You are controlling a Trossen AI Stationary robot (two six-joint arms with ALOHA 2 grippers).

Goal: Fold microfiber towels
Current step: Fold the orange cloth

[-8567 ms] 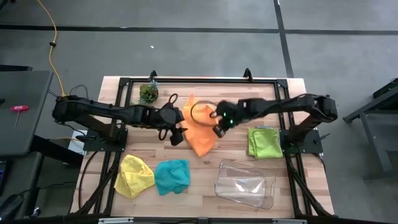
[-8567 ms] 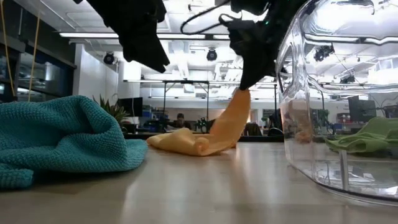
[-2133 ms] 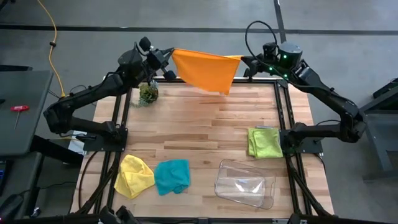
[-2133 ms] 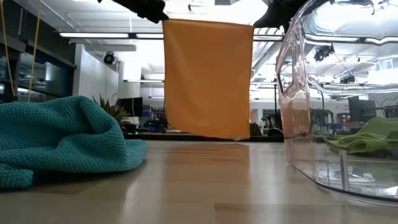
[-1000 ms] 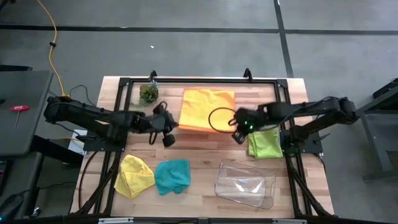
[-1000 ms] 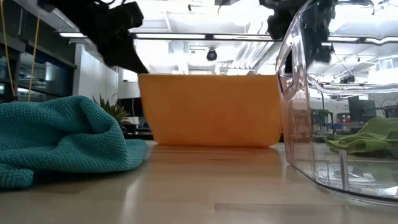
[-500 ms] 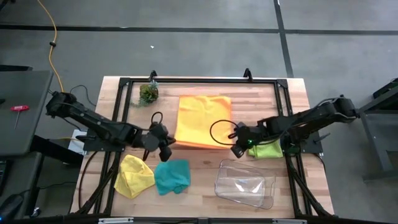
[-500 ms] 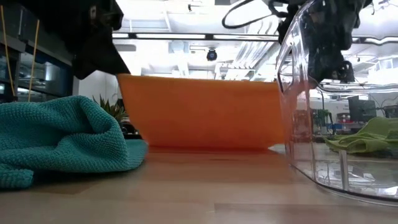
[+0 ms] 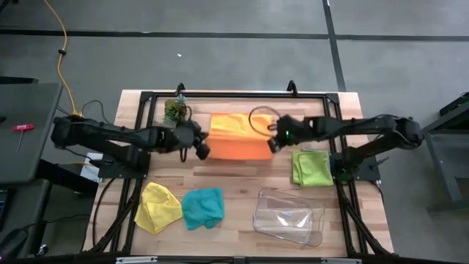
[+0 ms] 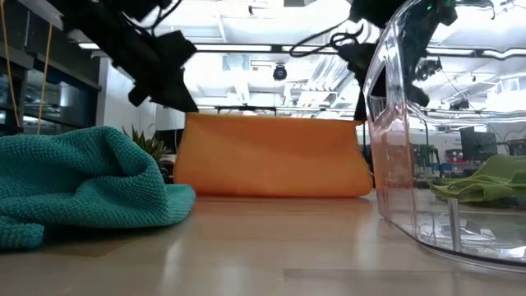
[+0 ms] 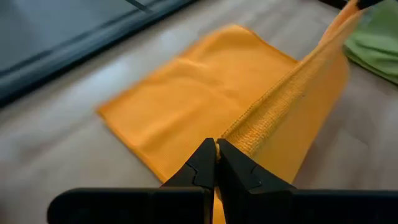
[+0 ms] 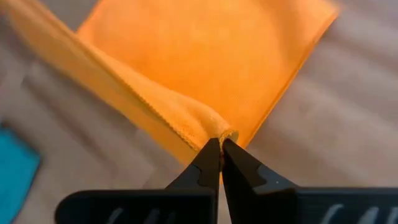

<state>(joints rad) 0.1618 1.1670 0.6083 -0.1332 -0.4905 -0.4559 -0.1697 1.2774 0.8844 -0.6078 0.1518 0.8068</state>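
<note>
The orange towel [image 9: 238, 136] looks light and floppy, best held by its corners, as the left pincer [image 9: 201, 146] and right pincer [image 9: 272, 141], both clamped shut, do above the tabletop [image 9: 234, 187].

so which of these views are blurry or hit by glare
Low view: bright ceiling lights wash out the top, and the clear tray bends what shows through it. Right wrist view: the orange towel and table are soft, only the right claw is sharp. High view: even light.
</note>
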